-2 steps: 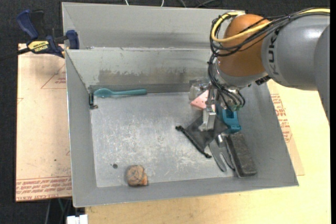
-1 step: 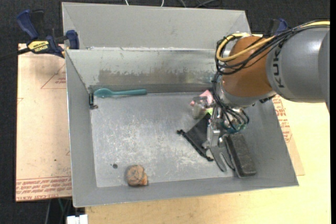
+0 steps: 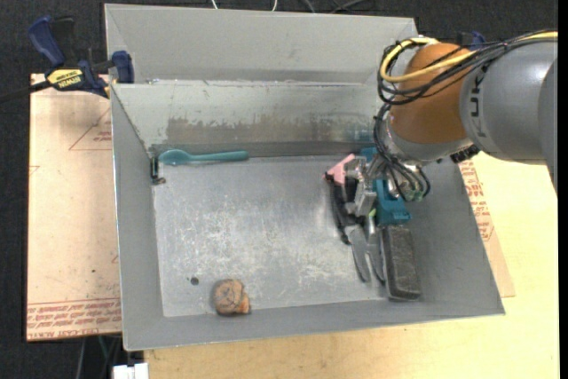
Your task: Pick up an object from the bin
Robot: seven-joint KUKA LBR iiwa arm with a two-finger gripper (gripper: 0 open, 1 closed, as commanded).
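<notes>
My gripper (image 3: 366, 191) is low in the bin's right part, under the orange wrist cover, down among a small cluster of things. A pink thing (image 3: 339, 169) lies just to its left and a teal blue thing (image 3: 391, 207) just to its right. A black-handled tool with grey blades (image 3: 358, 246) stretches from under the gripper toward the front. A dark grey block (image 3: 401, 264) lies beside that tool on the right. I cannot make out whether anything is held.
A teal toothbrush (image 3: 202, 157) lies along the back wall at the left. A small brown, roundish lump (image 3: 231, 297) sits near the front wall at the left. The arm and its cables hang over the bin's right rim.
</notes>
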